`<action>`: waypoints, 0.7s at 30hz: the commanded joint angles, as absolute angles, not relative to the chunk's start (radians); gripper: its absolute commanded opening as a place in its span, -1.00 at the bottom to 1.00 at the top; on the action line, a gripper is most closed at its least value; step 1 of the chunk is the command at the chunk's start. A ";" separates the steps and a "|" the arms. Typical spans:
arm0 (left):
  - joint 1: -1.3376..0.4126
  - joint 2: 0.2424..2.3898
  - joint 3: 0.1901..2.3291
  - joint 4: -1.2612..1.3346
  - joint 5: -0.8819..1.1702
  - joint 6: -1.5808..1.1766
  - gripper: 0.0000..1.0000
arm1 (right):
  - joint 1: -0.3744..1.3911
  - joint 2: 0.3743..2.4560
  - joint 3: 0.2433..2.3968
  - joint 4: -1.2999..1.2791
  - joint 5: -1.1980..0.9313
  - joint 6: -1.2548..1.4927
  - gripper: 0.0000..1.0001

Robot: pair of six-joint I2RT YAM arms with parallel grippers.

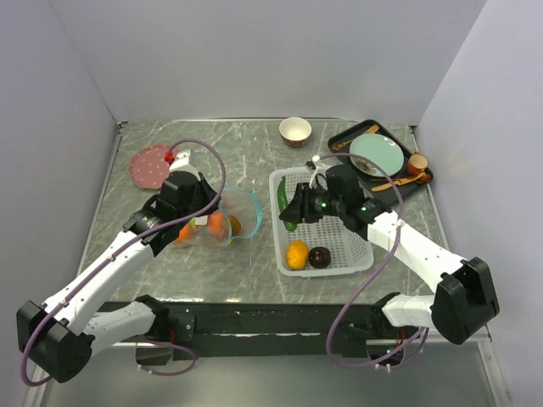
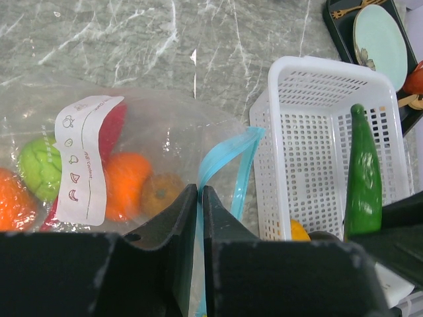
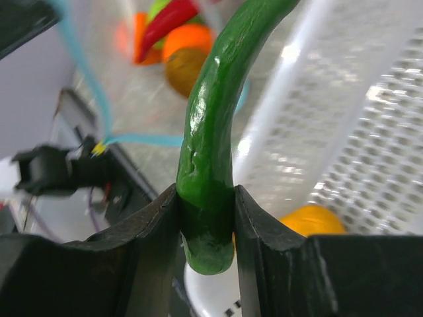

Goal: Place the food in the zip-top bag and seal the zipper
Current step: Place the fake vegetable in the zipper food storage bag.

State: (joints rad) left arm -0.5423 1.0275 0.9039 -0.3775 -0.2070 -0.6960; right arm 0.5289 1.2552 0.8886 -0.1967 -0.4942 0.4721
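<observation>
— Where is the green pepper (image 3: 210, 132)?
— The right pincer (image 3: 206, 218) squeezes it tight, over the white basket (image 2: 310, 79).
— And the zip-top bag (image 2: 165, 139)?
— It lies on the worktop (image 2: 132, 46) beside the basket, with an orange (image 2: 124, 185) inside. The left pincer (image 2: 200, 198) is pinched on the blue zipper (image 2: 228, 155).

Right wrist view: green pepper (image 3: 210, 132) runs off top edge; red chili (image 3: 165, 26), upper left, blurred. Left wrist view: orange (image 2: 10, 201) cropped at left edge.
</observation>
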 commanded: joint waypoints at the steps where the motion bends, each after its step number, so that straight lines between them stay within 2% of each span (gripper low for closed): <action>1: -0.538 1.026 0.925 -0.342 -0.201 -0.699 -0.73 | 0.580 1.264 0.914 -0.150 -0.629 0.424 -0.43; 8: -0.538 1.025 0.927 -0.339 -0.199 -0.698 -0.73 | 0.667 1.348 0.971 -0.207 -0.591 0.379 -0.42; 21: -0.538 1.025 0.930 -0.351 -0.206 -0.684 -0.74 | 0.710 1.428 1.043 -0.236 -0.621 0.367 -0.41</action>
